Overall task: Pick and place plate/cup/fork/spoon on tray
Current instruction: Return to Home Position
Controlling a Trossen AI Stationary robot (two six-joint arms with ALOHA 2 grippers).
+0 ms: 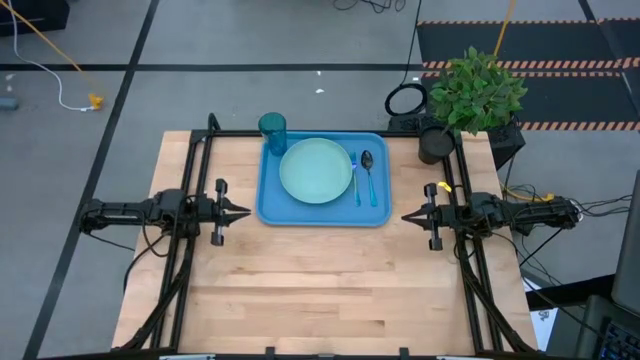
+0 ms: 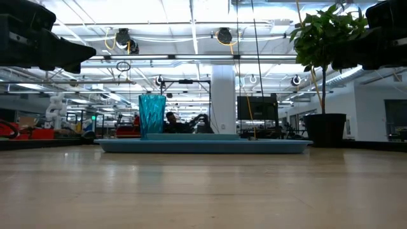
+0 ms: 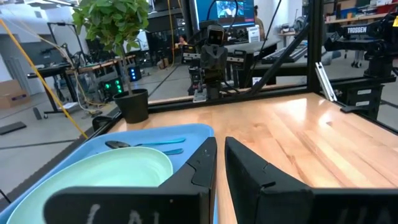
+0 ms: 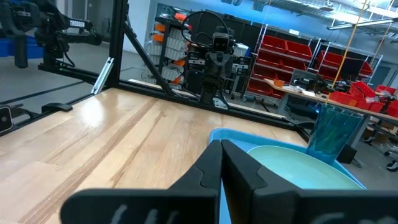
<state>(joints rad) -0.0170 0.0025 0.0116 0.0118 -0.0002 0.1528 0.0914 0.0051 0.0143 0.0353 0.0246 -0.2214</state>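
Observation:
The blue tray (image 1: 270, 205) lies at the table's far middle. On it rest the mint-green plate (image 1: 316, 170), the teal cup (image 1: 272, 130) standing upright at its far left corner, and the blue fork (image 1: 355, 180) and dark-bowled spoon (image 1: 369, 172) side by side right of the plate. My left gripper (image 1: 247, 211) is shut and empty, left of the tray. My right gripper (image 1: 404, 216) is shut and empty, right of the tray. Both hover above the table. The tray also shows in the low view (image 2: 203, 145), with the cup (image 2: 152, 114).
A potted plant (image 1: 470, 100) in a dark pot (image 1: 436, 146) stands at the table's far right corner. Black frame rails (image 1: 190, 180) run along the left and right sides. Bare wood (image 1: 320, 290) lies near the front edge.

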